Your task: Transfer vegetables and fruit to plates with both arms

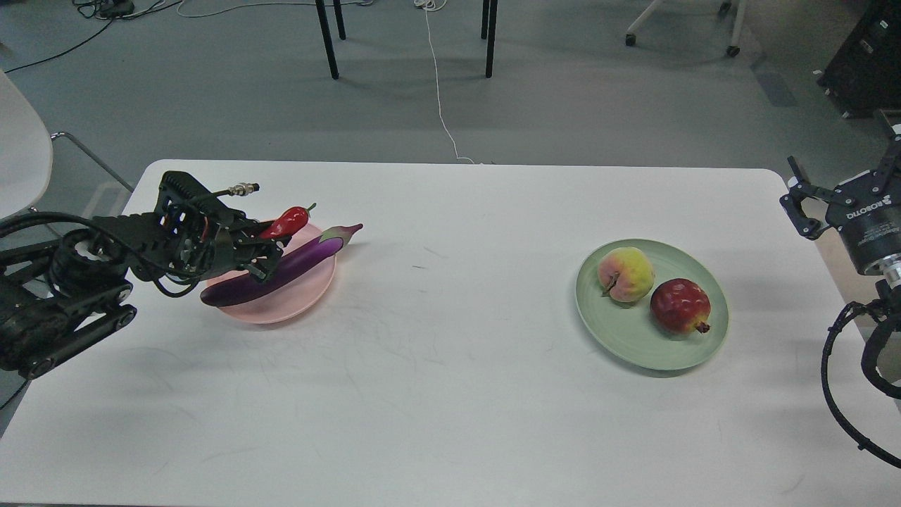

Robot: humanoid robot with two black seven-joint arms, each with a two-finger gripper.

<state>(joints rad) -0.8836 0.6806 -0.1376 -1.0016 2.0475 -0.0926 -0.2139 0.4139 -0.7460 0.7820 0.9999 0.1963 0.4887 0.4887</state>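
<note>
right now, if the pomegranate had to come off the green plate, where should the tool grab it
Grip the pomegranate across its round middle, coming straight down from above. Its crown points toward the near right, so set the fingers off that end. The peach sits close on its far left, so close along the other diagonal, where bare green plate leaves room. The right tool is nearest.

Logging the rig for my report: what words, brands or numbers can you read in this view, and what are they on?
"ROBOTIQ", white letters seen upside down, on the right gripper body; the last letters are unclear.
Left gripper: no lettering legible.
Pink plate, green plate, table: no text.
</note>
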